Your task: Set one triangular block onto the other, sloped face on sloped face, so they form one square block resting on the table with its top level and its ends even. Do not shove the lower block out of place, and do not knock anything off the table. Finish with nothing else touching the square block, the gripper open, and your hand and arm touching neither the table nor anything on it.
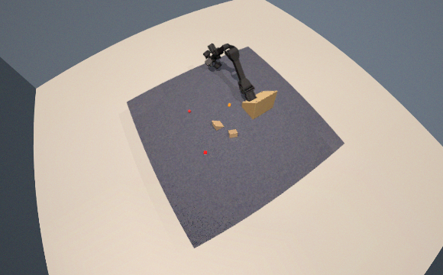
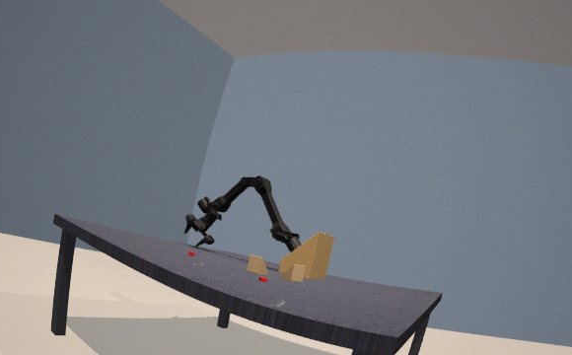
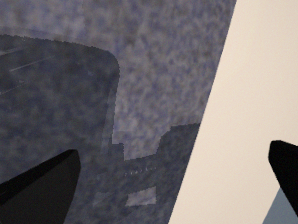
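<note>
One tan triangular block (image 1: 218, 124) (image 2: 256, 264) rests on the table (image 1: 267, 160) (image 2: 365, 301), its slope falling to the right in the exterior view. The other tan triangular block (image 1: 233, 134) (image 2: 294, 273) rests a short way off, its slope falling to the left in that view. The two blocks stand apart. My gripper (image 1: 211, 63) (image 2: 192, 239) (image 3: 174, 155) is open and empty, low near the table's far edge and well away from both blocks. Neither block shows in the wrist view, which shows shadowed table top and the table's edge.
A large tan wedge (image 1: 263, 105) (image 2: 321, 257) stands by the arm's base, close to one triangular block in the exterior view. Two small red pieces (image 1: 189, 111) (image 1: 205, 152) (image 2: 191, 253) (image 2: 262, 279) and a small orange piece (image 1: 229, 105) lie around the blocks.
</note>
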{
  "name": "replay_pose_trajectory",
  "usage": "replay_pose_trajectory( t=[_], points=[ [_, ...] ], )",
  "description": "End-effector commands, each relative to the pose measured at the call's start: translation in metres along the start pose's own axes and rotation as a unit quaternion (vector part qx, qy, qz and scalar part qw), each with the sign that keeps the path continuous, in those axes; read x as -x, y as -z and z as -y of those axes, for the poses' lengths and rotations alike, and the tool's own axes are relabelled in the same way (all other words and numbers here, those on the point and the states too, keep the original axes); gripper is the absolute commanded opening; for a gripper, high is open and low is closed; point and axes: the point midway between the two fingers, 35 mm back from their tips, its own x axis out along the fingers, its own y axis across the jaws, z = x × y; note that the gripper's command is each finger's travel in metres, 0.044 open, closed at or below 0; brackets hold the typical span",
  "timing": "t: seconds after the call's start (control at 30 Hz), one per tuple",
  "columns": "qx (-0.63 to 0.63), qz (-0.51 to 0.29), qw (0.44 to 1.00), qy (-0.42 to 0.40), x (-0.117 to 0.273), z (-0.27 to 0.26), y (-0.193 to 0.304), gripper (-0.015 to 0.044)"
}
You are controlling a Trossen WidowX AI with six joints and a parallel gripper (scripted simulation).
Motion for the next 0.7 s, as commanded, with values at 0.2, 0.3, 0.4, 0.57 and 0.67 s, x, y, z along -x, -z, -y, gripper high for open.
replay_pose_trajectory(
  t=[0.2,0.3,0.4,0.57,0.67],
  points=[
    [-0.117,0.128,0.983,-0.052,0.003,0.009,-0.138,0.044],
    [-0.143,0.162,0.972,-0.088,0.008,0.002,-0.181,0.044],
    [-0.173,0.19,0.957,-0.132,0.017,-0.01,-0.223,0.044],
    [-0.217,0.224,0.924,-0.219,0.045,-0.035,-0.294,0.044],
    [-0.238,0.226,0.904,-0.272,0.061,-0.052,-0.329,0.044]
  ],
)
